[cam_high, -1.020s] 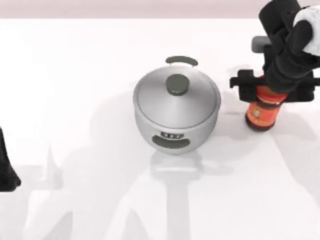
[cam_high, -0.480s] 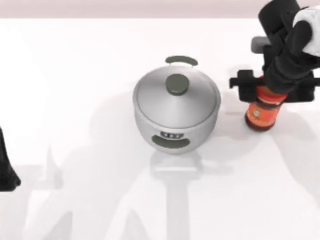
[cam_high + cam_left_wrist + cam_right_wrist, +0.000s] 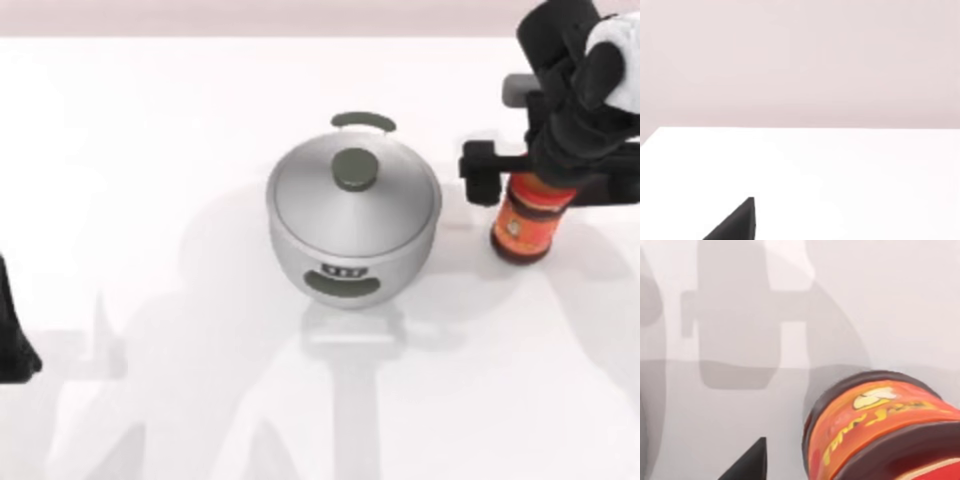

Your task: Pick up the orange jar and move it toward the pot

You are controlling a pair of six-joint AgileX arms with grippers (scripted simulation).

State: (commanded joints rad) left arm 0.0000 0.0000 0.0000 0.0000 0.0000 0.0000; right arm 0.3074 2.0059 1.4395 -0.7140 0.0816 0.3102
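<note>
The orange jar (image 3: 525,228) stands upright on the table, right of the pot (image 3: 352,215) and a short gap from it. My right gripper (image 3: 548,178) hangs directly over the jar's top and hides part of the lid. In the right wrist view the jar (image 3: 880,425) fills the lower corner, and one dark finger (image 3: 752,465) stands clear of its side with bare table between them. The other finger is hidden. The right gripper is open. My left arm (image 3: 12,345) is parked at the table's left edge, with one finger (image 3: 740,224) showing over bare table.
The silver pot has a domed lid with a dark knob (image 3: 353,168) and loop handles at its far and near sides. White table (image 3: 150,150) stretches to the left and in front of the pot.
The right gripper has opened slightly wider above the jar. The jar and the pot have stayed in place.
</note>
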